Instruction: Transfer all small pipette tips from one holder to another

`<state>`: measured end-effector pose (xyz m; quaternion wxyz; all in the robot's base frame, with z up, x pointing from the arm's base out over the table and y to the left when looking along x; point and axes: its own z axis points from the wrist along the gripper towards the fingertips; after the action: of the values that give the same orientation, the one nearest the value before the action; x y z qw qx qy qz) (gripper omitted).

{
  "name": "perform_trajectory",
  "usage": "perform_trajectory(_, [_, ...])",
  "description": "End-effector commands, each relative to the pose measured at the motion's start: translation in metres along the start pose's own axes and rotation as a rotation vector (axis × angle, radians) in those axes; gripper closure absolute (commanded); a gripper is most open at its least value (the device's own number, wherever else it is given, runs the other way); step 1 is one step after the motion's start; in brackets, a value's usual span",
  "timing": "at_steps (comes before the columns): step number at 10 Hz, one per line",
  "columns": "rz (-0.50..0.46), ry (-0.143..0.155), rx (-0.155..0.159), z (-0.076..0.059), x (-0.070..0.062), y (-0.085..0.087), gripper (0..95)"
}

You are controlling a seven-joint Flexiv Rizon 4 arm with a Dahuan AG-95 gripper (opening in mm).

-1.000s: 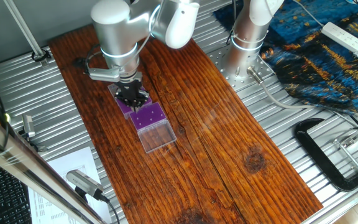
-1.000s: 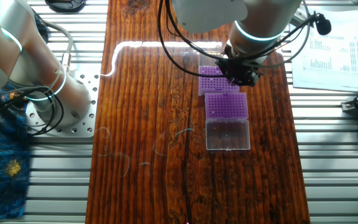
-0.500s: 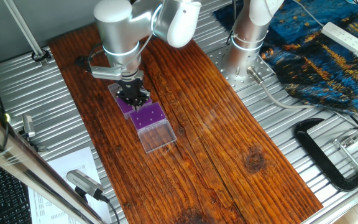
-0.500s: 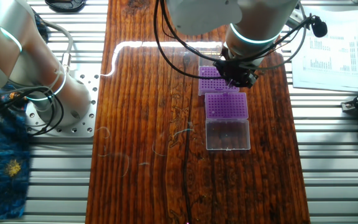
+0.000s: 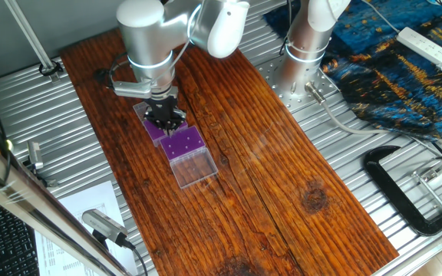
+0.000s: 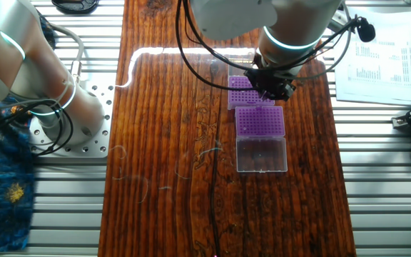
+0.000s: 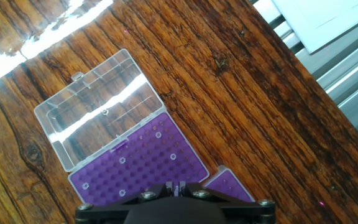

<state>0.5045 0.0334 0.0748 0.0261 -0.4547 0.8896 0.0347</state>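
Two purple racks stand end to end. The open rack (image 7: pixel 142 165) holds several small pipette tips (image 7: pixel 158 134), seen as white rings; its clear lid (image 7: pixel 98 106) lies flat beyond it. A corner of the second rack (image 7: pixel 229 186) shows at the lower right. My gripper (image 7: pixel 176 186) has its fingers nearly together on a thin pale sliver that looks like a tip. In the fixed views, the gripper (image 5: pixel 165 120) (image 6: pixel 268 87) hangs over the join between the second rack (image 6: pixel 242 91) and the open rack (image 6: pixel 260 121).
The racks sit on a dark wooden board (image 6: pixel 170 143). A second robot base (image 5: pixel 301 61) stands at the board's side. Printed paper (image 6: pixel 380 57) lies beside the board, and a black clamp (image 5: pixel 405 192) on the metal table.
The gripper has stayed in about the same place. The racks have not moved.
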Motion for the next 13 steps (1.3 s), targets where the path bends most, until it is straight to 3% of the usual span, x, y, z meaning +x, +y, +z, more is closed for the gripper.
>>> perform_trajectory(1, [0.001,0.001,0.002,0.0009,0.0004,0.0001,95.0])
perform_trajectory(13, [0.024,-0.002,0.002,-0.0014,-0.0039,-0.0023,95.0])
